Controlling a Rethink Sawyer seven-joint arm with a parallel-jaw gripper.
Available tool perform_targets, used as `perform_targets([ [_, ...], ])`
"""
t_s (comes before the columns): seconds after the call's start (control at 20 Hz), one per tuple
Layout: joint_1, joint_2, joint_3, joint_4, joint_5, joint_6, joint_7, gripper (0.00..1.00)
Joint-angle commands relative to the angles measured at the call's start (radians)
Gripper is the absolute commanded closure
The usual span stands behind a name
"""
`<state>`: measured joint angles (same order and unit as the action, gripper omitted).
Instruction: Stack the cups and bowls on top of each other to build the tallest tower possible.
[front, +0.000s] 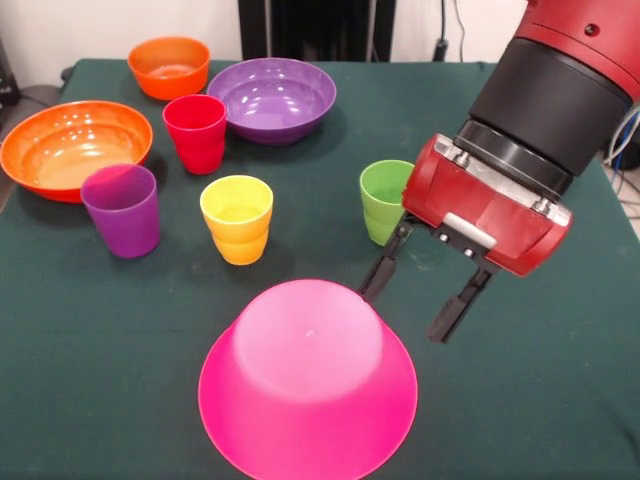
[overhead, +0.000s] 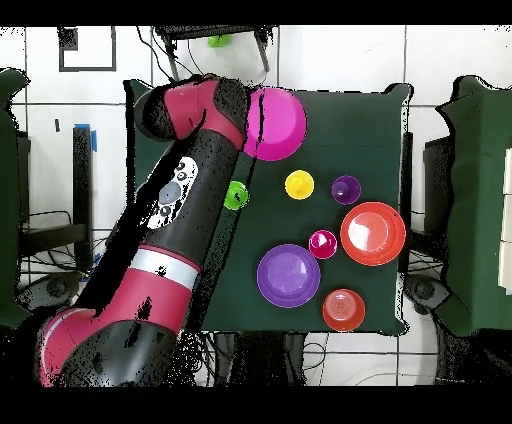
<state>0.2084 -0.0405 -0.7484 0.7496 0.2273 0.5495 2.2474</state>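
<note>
Jaws stood open on the gripper, nothing between them; two black fingers pointed down-left, the left one just beside the rim of the upturned pink bowl, contact unclear.

Front view: pink bowl sat upside down near the front edge of the table, centre, w/ nothing stacked on it. Green cup stood upright just behind the gripper, partly hidden by it. Yellow cup sat mid-table, purple cup to its left, red cup farther back. Large orange bowl was at far left, small orange bowl at the far edge, purple bowl to its right. All were upright and separate.

Overhead view: arm crossed the table's left side and covered the gripper. Pink bowl showed at the top beside it; green cup peeked out at the arm's edge. Yellow cup and purple cup sat below the pink bowl, w/ red cup, large orange bowl, purple bowl and small orange bowl lower, toward the robot.
</note>
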Motion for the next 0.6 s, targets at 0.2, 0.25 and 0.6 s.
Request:
perform_targets([
  [0.2, -0.078, -0.197, 0.347, 0.372, -0.038, -0.136, -0.061, 0.00],
  [0.25, -0.090, -0.216, 0.368, 0.398, -0.044, -0.141, -0.075, 0.00],
  [0.6, -0.142, -0.306, 0.471, 0.560, -0.088, -0.184, -0.083, 0.00],
])
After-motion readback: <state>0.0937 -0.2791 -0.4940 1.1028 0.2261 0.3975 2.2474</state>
